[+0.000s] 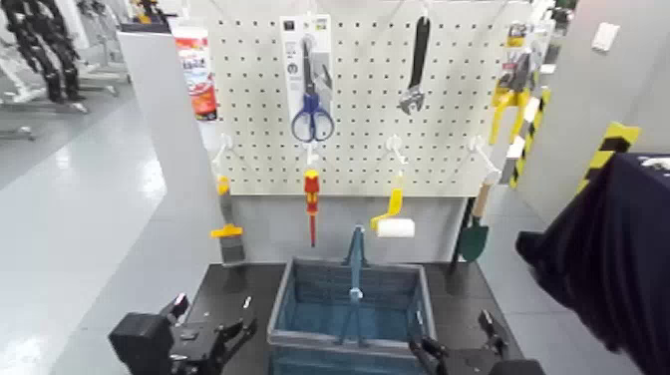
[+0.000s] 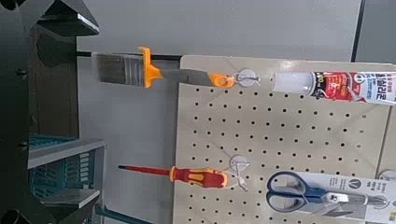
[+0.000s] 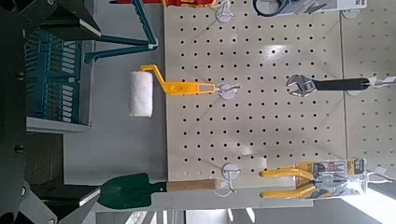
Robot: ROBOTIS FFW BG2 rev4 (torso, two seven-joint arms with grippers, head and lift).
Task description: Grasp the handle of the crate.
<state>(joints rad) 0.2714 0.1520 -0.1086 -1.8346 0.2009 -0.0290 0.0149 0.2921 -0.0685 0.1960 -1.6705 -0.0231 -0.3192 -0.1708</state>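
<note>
While the handle (image 1: 355, 261) stands upright over the crate (image 1: 299, 304) at the desk's (image 1: 224, 284) middle, both end effectors, left (image 1: 235, 331) and right (image 1: 431, 351), flank it, open and empty.

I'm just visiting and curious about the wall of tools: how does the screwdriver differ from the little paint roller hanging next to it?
The screwdriver is red and yellow with a thin straight shaft pointing down; the paint roller has a yellow handle and a fat white roll lying crosswise at the bottom. The screwdriver hangs straight, while the paint roller's frame bends sideways. Both hang from hooks on the pegboard, above the crate.
</note>
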